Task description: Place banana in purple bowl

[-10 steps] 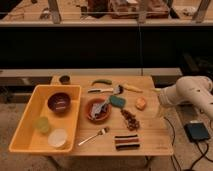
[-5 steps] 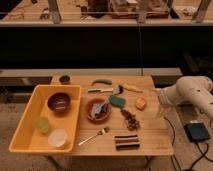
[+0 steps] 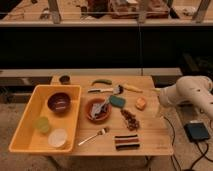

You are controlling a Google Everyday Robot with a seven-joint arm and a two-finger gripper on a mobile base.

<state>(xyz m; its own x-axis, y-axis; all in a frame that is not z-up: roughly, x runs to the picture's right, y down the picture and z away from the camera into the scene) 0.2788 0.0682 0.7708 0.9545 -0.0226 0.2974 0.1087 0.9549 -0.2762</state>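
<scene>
Banana (image 3: 132,88) on table (image 3: 156,136) | gripper (image 3: 160,101) just right, seemingly apart

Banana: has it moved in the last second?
No: the banana sits unchanged behind the orange lump; the gripper hovers at the table right edge.

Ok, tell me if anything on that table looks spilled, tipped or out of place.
Nothing looks spilled, tipped or damaged. The slim yellow toy banana lies flat on the wooden table. The round dark purple bowl sits upright in the yellow plastic tray. The gripper hangs at the table's right edge, apart from the banana.
</scene>
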